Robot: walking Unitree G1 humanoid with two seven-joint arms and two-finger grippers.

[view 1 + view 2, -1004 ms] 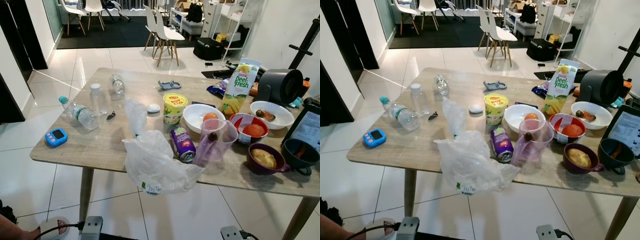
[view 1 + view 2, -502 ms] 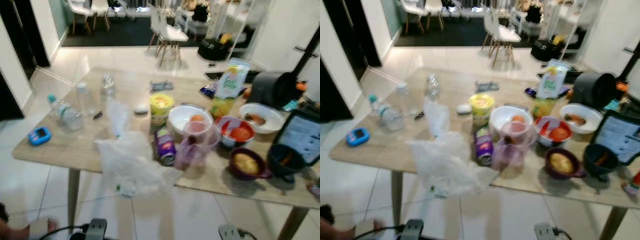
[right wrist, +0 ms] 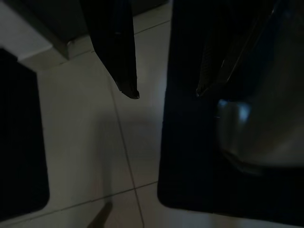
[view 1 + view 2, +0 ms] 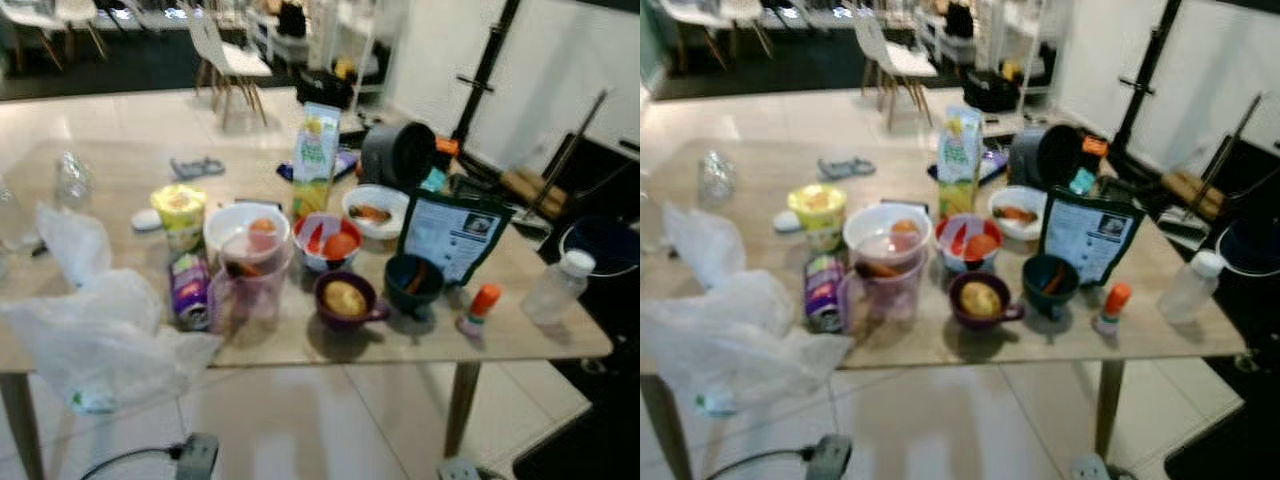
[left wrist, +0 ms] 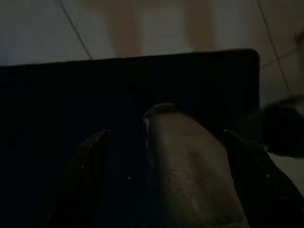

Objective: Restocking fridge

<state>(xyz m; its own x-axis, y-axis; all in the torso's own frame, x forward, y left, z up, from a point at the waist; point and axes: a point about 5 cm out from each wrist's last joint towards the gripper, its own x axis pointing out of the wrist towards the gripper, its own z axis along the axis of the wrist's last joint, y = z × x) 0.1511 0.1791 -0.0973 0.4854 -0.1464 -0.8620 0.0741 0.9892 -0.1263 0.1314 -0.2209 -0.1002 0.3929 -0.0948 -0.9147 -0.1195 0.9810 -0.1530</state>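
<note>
Groceries crowd a wooden table [image 4: 520,335] in front of me, in a slightly blurred picture. A juice carton [image 4: 315,160] stands at the back. A yellow noodle cup [image 4: 180,212] and a purple can [image 4: 190,290] are to its left. Near the middle are a white bowl [image 4: 245,228], a clear purple jug [image 4: 250,285], a red bowl with a tomato [image 4: 328,242] and a purple bowl with a potato [image 4: 345,298]. My right gripper [image 3: 165,92] hangs open over floor tiles. My left gripper [image 5: 164,137] hangs in the dark with its fingers apart.
A crumpled plastic bag [image 4: 95,340] hangs over the table's near left edge. At the right end are a dark mug [image 4: 413,282], a propped card [image 4: 452,232], an orange-capped bottle [image 4: 478,308] and a clear bottle [image 4: 560,288]. A black appliance [image 4: 398,155] sits at the back.
The camera has swung right: the table's right end has come into view and the blue timer at the left has slid out. Nothing on the table has moved.
</note>
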